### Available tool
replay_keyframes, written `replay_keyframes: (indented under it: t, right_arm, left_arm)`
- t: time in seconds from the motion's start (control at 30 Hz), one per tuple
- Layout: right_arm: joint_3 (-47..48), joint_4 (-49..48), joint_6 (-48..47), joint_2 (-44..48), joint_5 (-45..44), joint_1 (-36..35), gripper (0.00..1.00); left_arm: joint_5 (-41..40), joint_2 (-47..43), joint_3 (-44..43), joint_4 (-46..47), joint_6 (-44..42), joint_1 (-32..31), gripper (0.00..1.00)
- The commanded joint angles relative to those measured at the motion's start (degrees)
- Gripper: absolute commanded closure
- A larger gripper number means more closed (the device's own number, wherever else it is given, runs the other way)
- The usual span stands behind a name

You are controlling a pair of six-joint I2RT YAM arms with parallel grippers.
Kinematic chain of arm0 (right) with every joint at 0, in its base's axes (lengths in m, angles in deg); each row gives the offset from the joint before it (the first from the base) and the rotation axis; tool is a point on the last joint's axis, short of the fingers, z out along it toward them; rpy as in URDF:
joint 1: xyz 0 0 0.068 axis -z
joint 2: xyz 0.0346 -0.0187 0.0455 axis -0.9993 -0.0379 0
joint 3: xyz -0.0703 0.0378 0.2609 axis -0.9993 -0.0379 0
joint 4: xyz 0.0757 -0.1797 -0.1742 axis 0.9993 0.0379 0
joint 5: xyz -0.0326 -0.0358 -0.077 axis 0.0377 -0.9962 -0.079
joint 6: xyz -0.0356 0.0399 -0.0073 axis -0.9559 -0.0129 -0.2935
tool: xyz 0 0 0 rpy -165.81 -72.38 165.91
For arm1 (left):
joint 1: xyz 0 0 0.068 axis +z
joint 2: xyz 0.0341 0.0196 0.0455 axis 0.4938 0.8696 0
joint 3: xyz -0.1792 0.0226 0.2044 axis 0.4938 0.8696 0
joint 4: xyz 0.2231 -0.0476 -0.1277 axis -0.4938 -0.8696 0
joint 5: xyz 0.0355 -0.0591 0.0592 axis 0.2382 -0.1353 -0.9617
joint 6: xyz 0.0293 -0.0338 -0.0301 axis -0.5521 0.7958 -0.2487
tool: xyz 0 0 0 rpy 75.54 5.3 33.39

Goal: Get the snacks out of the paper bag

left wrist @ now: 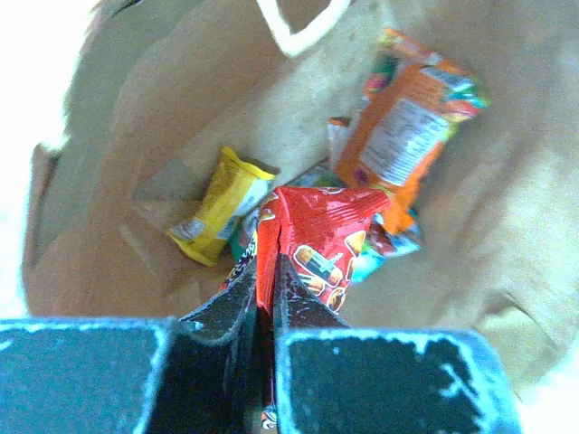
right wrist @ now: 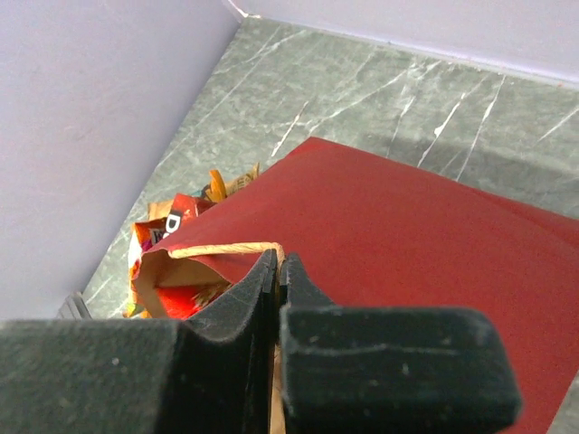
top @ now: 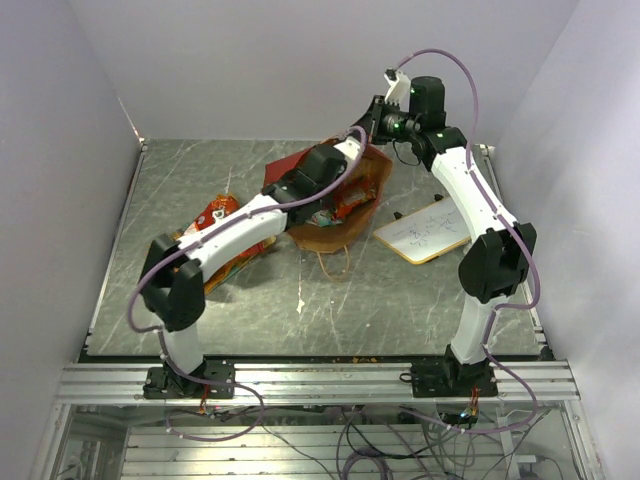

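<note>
Currently | my left claw (left wrist: 268,276) clenched on red packet (left wrist: 326,226) inside paper bag (left wrist: 118,136) | right claw (right wrist: 279,271) clamps bag rim | foil likely light, slippery: hold seam

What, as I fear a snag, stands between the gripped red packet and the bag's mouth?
Nothing visible. The left gripper is shut on the red packet, atop the other snacks; the right gripper holds the paper bag by its rim.

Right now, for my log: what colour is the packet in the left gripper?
The packet is red; left wrist view.
</note>
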Motion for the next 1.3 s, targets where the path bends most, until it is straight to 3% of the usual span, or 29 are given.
replay_keyframes:
  t: [0.0, 0.23, 0.4, 0.57, 0.7, 0.83, 0.97, 1.17, 1.27]
  right_arm:
    - [-0.33, -3.58, 0.68, 1.28, -0.36, 1.66, 1.0]
    - [-1.24, -4.46, 1.56, 1.03, 0.73, 2.15, 1.0]
    - [-1.21, -4.28, 2.25, 0.68, 1.96, 2.15, 1.0]
    - [-0.65, -3.62, 2.52, 0.48, 2.68, 2.14, 1.0]
    - [-1.13, -3.46, 2.33, 1.01, 2.56, 2.18, 1.0]
    - [-2.07, -3.42, 1.98, 1.68, 2.21, 2.16, 1.0]
    - [-2.39, -3.12, 1.36, 2.15, 1.69, 2.12, 1.0]
    - [-3.25, -2.63, 0.15, 3.15, 0.9, 2.17, 1.0]
    - [-3.76, -2.32, -0.31, 3.68, 0.55, 2.14, 1.0]
  left_arm:
    - [12.92, -8.9, 3.3, -4.13, 8.92, -0.02, 0.87]
    - [21.89, -20.92, 6.3, -6.91, 19.68, 0.29, 0.93]
    - [22.4, -27.16, 4.84, -10.51, 25.76, 2.63, 0.93]
    - [17.12, -31.55, 3.14, -15.85, 31.32, 7.48, 0.93]
    - [6.79, -32.11, -0.27, -25.24, 36.52, 12.99, 0.93]
    - [-5.83, -26.39, -8.44, -46.91, 44.68, 19.61, 0.93]
    - [-3.16, -24.22, -6.39, -54.43, 48.28, 29.96, 0.93]
    - [3.55, -27.34, 4.55, -51.86, 50.51, 45.68, 0.93]
    - [3.78, -25.05, 6.55, -50.71, 51.78, 49.16, 0.93]
